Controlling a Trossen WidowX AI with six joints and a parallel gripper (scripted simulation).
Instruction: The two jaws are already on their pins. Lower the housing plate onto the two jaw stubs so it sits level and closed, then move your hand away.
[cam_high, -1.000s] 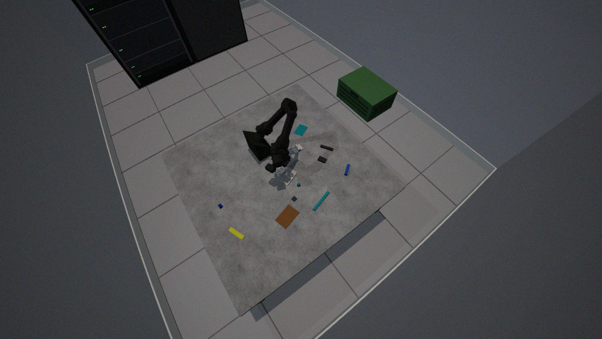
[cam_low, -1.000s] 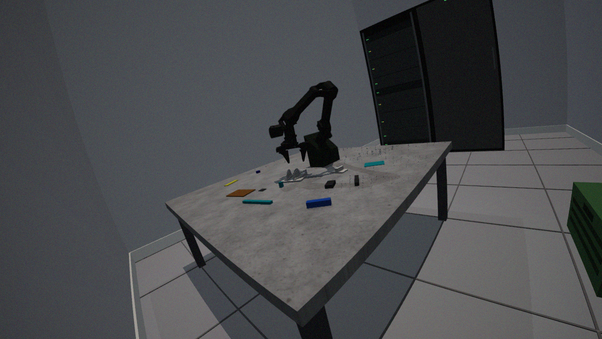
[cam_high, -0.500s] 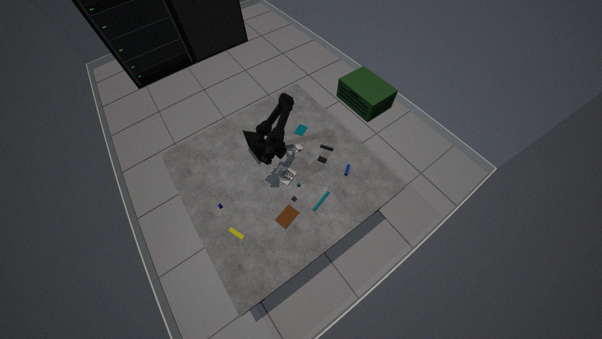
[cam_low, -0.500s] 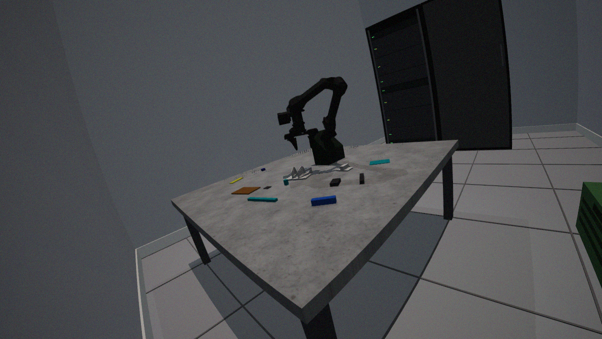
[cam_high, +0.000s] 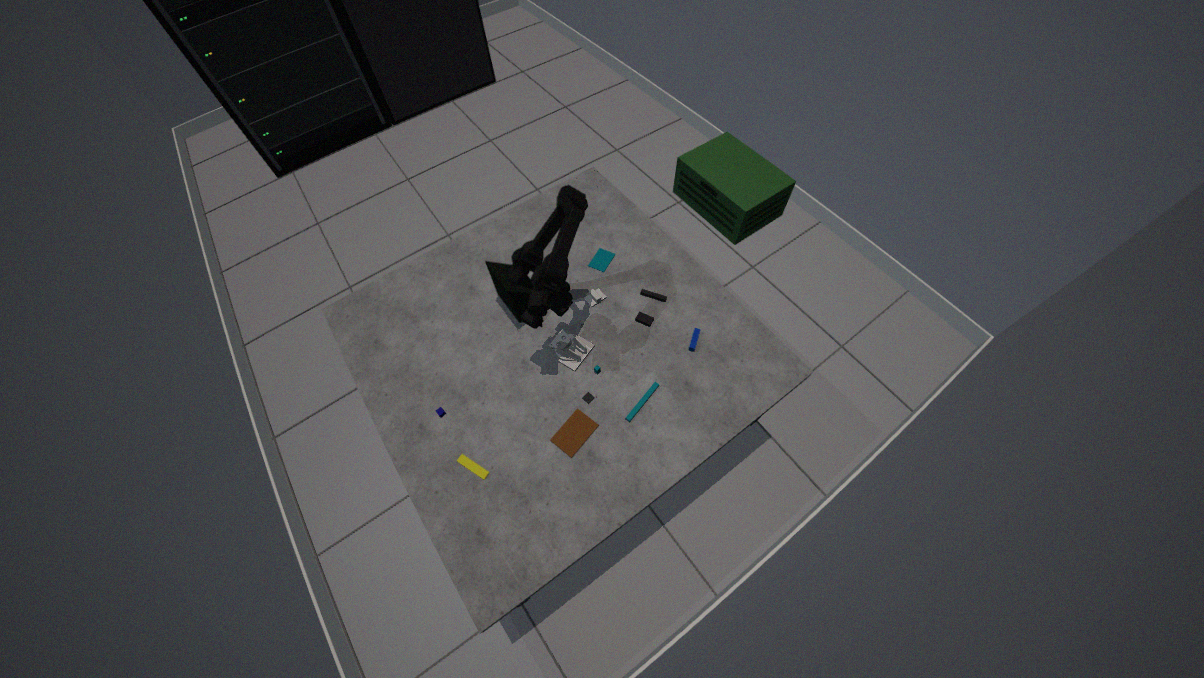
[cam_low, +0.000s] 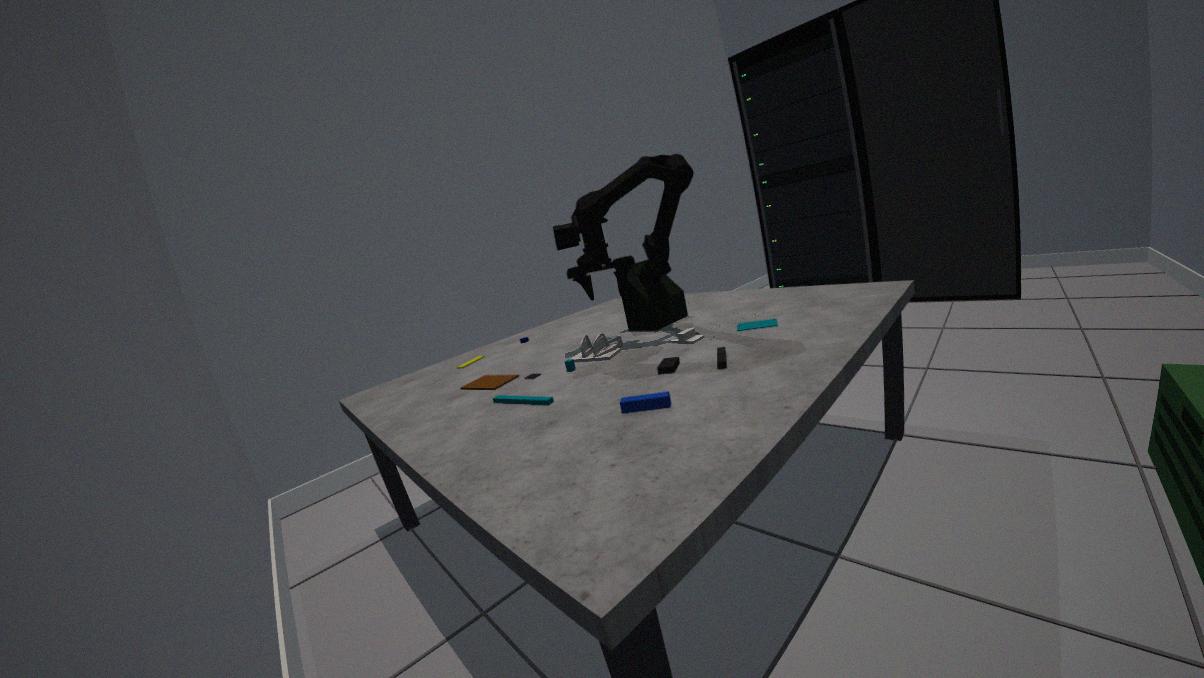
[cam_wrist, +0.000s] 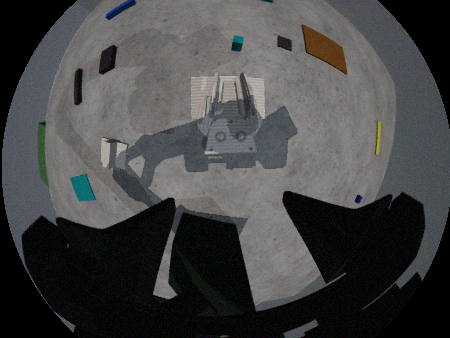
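My gripper (cam_high: 547, 316) (cam_low: 608, 293) (cam_wrist: 230, 201) is open and empty, raised above the table and back from the assembly. Two grey jaws stand up side by side, the left jaw (cam_wrist: 215, 92) and the right jaw (cam_wrist: 244, 92), over a pale ribbed base (cam_high: 575, 364) (cam_wrist: 198, 89). A light grey plate (cam_wrist: 230, 146) with two round rings lies at their rear end. It looks like the housing plate and appears level and square from above. Whether it is fully down on the stubs I cannot tell; the arm's shadow covers much of it.
A small white stand (cam_high: 597, 295) (cam_wrist: 107, 152) is beside the assembly, towards the arm base. A teal block (cam_high: 597, 369) (cam_low: 570, 365) (cam_wrist: 237, 43) is just beyond the base. Dark blocks, an orange plate (cam_high: 574, 433) (cam_wrist: 324, 49) and several coloured bars lie farther out.
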